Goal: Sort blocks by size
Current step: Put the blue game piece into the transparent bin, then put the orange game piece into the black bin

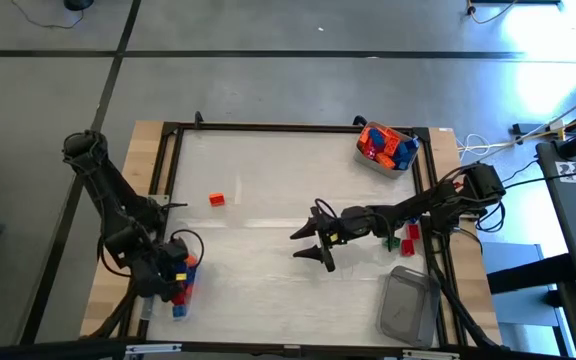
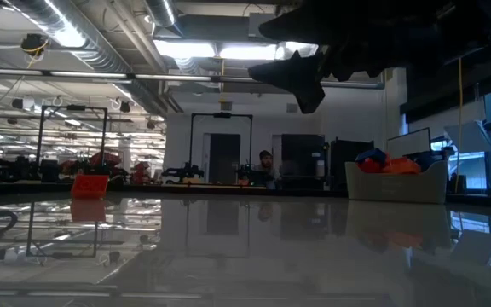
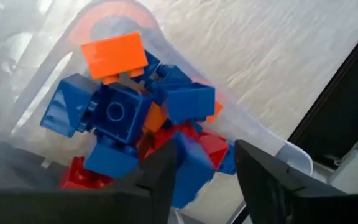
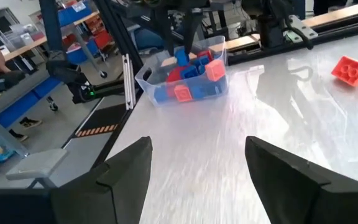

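**A:** Pale tabletop inside a dark frame fills the high view. What sits where on it?

**B:** Biggest first: the left arm comes in at eight o'clock, the right arm from three o'clock towards the centre. A clear tub of blocks stands at one o'clock, an empty tub at five o'clock, and a second filled tub lies under the left gripper at seven o'clock.

**A:** And the grippers?

**B:** The left gripper's fingers stand parted just above the heap of blue, red and orange blocks, holding nothing. The right gripper hovers over bare table, jaws wide and empty.

**A:** What does the next reach turn on?

**B:** My guess is the lone orange block. It lies at about ten o'clock from the right gripper, well apart, and at one o'clock from the left gripper, somewhat nearer to that one. I cannot make out its long axis. A few small red and green blocks lie beside the right forearm.
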Controlling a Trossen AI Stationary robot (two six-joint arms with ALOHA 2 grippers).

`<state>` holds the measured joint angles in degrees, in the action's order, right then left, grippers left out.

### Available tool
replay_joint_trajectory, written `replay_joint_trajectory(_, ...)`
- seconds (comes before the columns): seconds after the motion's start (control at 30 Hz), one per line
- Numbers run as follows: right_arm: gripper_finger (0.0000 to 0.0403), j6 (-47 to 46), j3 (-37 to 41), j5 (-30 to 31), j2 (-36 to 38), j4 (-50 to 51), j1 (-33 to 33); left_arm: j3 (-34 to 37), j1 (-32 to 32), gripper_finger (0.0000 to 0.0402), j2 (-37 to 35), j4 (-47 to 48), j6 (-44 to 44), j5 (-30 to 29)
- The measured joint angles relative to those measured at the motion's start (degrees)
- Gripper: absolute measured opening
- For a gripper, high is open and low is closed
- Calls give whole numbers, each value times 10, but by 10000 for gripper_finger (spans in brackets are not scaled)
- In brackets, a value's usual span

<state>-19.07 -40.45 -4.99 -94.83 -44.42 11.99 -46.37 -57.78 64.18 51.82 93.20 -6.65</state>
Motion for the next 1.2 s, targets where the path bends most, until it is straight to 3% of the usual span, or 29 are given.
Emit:
replay_joint_trajectory(0.2,257,0,0,0,0,1,0,0,11,191,-10,0,-6,-2)
replay_joint_trajectory(0.43,257,-1,0,0,0,-2,0,0,62,200,-52,-18,-102,-80)
replay_joint_trajectory(0.67,257,0,0,0,0,-1,0,0,168,200,-76,-18,-262,-153)
replay_joint_trajectory(0.93,257,0,0,0,0,11,0,0,300,200,-54,-19,-462,-229)
replay_joint_trajectory(1.2,257,1,0,0,0,15,0,0,388,206,-43,-52,-565,-211)
